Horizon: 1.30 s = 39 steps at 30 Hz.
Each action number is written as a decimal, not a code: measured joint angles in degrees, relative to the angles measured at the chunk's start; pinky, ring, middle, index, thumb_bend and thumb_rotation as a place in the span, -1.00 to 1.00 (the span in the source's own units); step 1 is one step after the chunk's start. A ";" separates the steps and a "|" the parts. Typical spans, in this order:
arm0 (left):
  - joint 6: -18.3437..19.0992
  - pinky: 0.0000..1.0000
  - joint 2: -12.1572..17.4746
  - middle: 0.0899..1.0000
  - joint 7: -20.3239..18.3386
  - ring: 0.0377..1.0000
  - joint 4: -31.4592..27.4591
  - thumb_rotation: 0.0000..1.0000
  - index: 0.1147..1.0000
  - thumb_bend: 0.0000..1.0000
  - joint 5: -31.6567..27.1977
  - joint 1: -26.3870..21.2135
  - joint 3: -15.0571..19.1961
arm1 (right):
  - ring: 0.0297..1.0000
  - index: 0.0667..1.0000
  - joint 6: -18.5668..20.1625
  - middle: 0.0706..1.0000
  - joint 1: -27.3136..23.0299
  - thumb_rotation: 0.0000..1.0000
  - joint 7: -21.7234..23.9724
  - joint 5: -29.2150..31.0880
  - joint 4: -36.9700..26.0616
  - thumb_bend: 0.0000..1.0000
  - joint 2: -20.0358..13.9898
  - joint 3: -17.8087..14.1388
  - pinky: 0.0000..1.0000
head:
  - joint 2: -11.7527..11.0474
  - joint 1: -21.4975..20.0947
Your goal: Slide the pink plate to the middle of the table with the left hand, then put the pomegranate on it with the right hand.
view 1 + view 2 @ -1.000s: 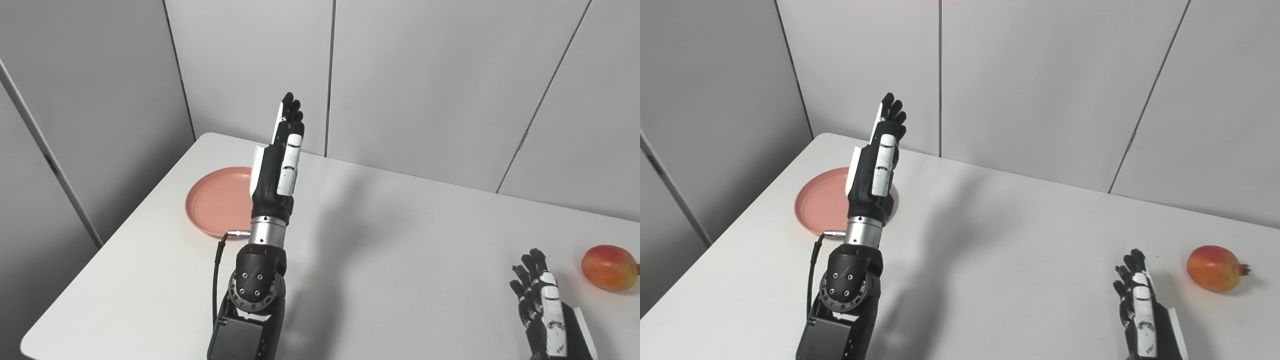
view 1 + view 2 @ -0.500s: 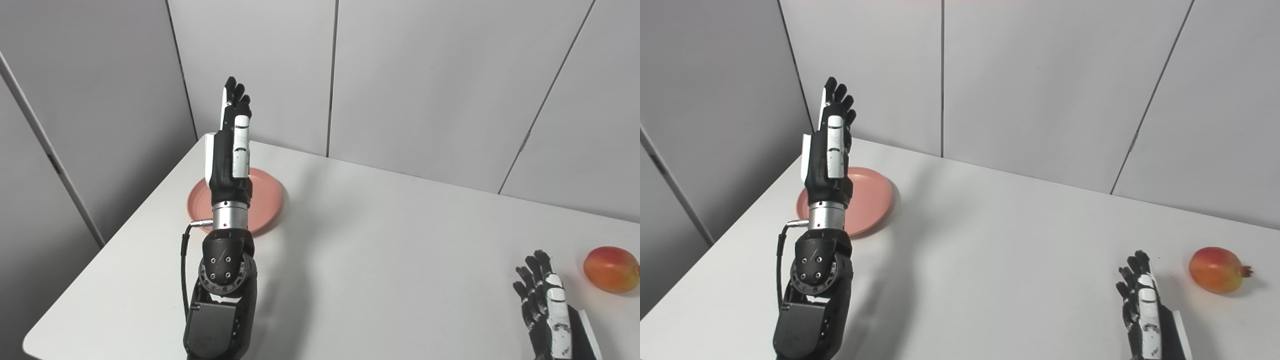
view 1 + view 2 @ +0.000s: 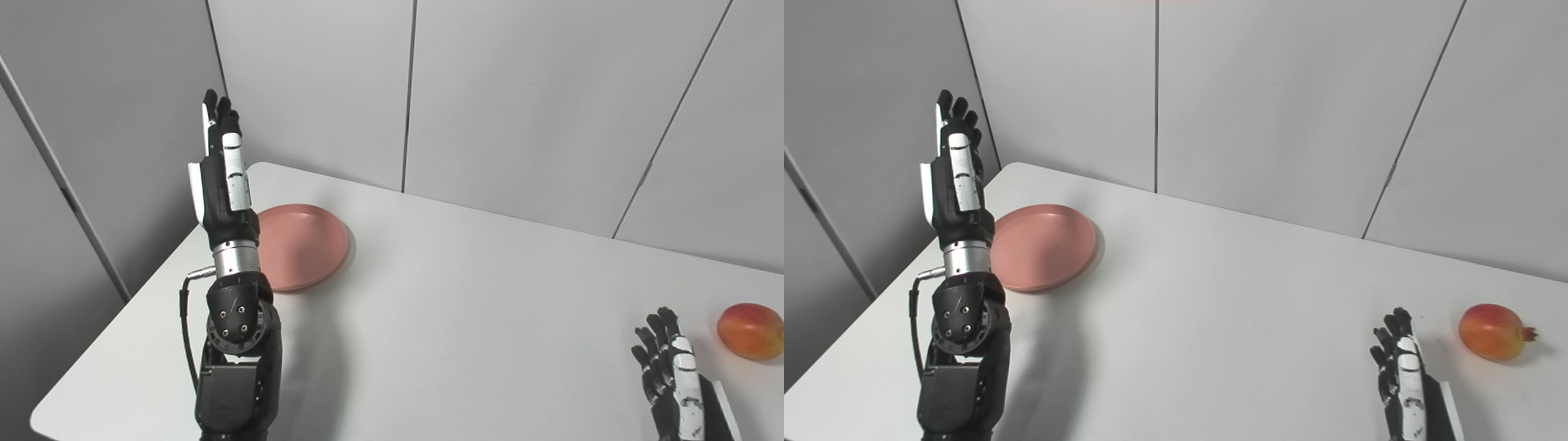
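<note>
pink plate (image 3: 303,245): landmark item. shallow round dish with a low raised rim, lying flat on the white desk (image 3: 465,318) near its far left corner. judged light, rigid and smooth underneath, so it should slide readily on the bare top; likely plastic, though the material cannot be confirmed. best contact, as a judgement: fingers laid flat on the inner floor or hooked on the left rim, pushing toward the right. pressing only one edge risks tipping or spinning it.

pomegranate (image 3: 1494,331): far to the right of the plate, near the desk's right edge, resting on its side with the crown pointing away from the plate. judged firm, rounded, moderately heavy for its size, with a tough, fairly smooth skin; liable to roll. best hold, as a judgement: a wrap around the widest part, avoiding the crown.

left hand (image 3: 219,177): raised upright just left of the plate, above the desk and clear of the dish. fingers (image 3: 214,113) extended straight and close together, pointing up; released, holding nothing, touching nothing.

right hand (image 3: 1402,373): well to the right of the plate, low over the desk, just short of the pomegranate and apart from it. fingers (image 3: 1390,331) extended and slightly spread; released, empty.

status, judged: plate not yet at the desk's middle; fruit untouched.
</note>
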 measured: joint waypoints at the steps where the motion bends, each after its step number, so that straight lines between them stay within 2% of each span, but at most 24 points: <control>1: -0.01 0.98 0.15 0.98 0.12 0.97 0.01 1.00 0.96 -0.06 -0.02 0.02 0.27 | 1.00 1.00 0.00 1.00 0.00 1.00 -0.01 0.03 0.00 -0.50 0.00 0.00 1.00 | 0.00 0.00; 7: -1.09 0.98 0.45 0.97 0.81 0.96 1.06 1.00 0.96 -0.07 -0.39 0.23 2.00 | 1.00 1.00 0.04 1.00 0.00 1.00 -0.04 0.03 -0.18 -0.52 0.01 0.01 1.00 | -0.17 0.35; 18: -1.46 1.00 2.47 0.98 0.98 0.99 3.56 1.00 0.94 -0.07 -5.97 1.98 5.21 | 1.00 1.00 0.04 1.00 0.01 1.00 -0.02 0.21 -0.18 -0.55 -0.18 -0.07 1.00 | -0.09 0.61; 39: -2.08 1.00 4.70 1.00 -0.71 1.00 7.46 1.00 0.94 -0.11 -16.84 4.03 7.76 | 1.00 1.00 0.27 1.00 0.01 1.00 -0.08 0.72 -0.62 -0.57 -0.24 -0.28 1.00 | -0.18 0.97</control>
